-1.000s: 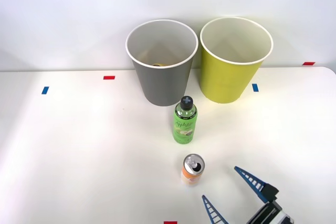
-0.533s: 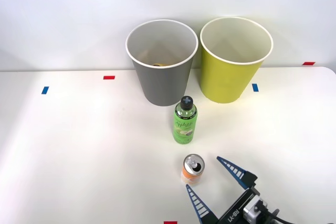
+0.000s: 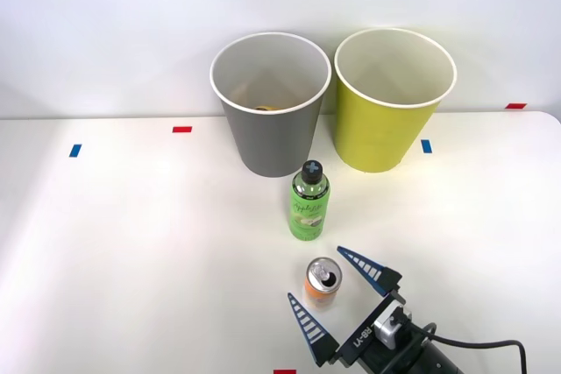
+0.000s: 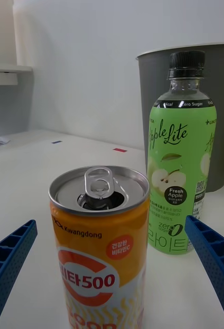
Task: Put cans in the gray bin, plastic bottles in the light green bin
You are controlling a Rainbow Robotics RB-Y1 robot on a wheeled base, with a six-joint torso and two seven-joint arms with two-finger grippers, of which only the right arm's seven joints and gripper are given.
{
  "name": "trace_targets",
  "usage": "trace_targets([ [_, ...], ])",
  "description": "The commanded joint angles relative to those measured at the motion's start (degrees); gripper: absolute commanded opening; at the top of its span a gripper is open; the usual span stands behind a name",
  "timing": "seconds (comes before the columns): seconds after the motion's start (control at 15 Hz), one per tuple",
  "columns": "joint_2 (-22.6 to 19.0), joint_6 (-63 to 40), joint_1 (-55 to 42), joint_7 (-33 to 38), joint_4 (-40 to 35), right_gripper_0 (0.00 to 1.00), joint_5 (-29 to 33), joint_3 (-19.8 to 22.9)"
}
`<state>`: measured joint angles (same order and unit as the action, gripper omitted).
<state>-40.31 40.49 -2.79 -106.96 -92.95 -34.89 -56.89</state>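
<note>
A small orange-and-white can (image 3: 322, 283) (image 4: 100, 249) with a silver tab top stands upright near the table's front. My right gripper (image 3: 322, 279) (image 4: 112, 267) is open, its blue ribbed fingers (image 3: 307, 322) on either side of the can, apart from it. Just behind the can stands the green plastic bottle (image 3: 308, 201) (image 4: 182, 164) with a black cap. Farther back are the gray bin (image 3: 270, 102) (image 4: 158, 92) and, to its right, the light green bin (image 3: 393, 98). Something yellowish lies at the gray bin's bottom.
Red and blue tape marks (image 3: 181, 130) dot the white table (image 3: 131, 243). A red mark (image 3: 284, 371) sits at the front edge. A white wall rises behind the bins. Open tabletop stretches to the left and right of the can.
My right gripper has moved left and forward from the table's front right, and its open fingers now flank the can. Can, bottle and bins have not moved.
</note>
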Motion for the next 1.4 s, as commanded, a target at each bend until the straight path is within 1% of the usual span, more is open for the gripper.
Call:
trace_targets([
  [0.07, 0.4, -1.73, 1.21, 0.18, -0.04, 1.0, -0.44, -0.07],
  [0.2, 0.14, -1.73, 1.48, 0.18, -0.04, 1.0, -0.71, -0.15],
  [0.27, -0.12, -1.73, 1.48, 0.18, -0.04, 0.64, -0.71, -0.24],
  [0.33, -0.04, -1.73, 1.48, 0.26, -0.04, 0.17, -0.79, -0.42],
  [0.4, -0.04, -1.73, 1.48, 0.35, -0.04, 0.09, -0.88, -0.33],
  [0.53, 0.32, -1.73, 1.39, 0.44, -0.04, 0.06, -0.88, -0.33],
  [0.93, 0.84, -0.24, 0.95, 0.62, -0.04, 0.03, -0.97, -0.33],
  [1.07, 0.32, 0.12, -1.07, 1.14, -0.92, 0.0, 2.11, 2.31],
  [1.13, 0.23, -0.59, -2.65, 1.85, -2.24, 0.0, 4.66, 4.68],
  [1.2, 0.14, -1.64, -3.62, 2.99, -3.47, 0.0, 5.71, 5.91],
  [1.4, -0.3, -6.56, -7.49, 11.16, -10.32, 0.0, 13.71, 11.71],
])
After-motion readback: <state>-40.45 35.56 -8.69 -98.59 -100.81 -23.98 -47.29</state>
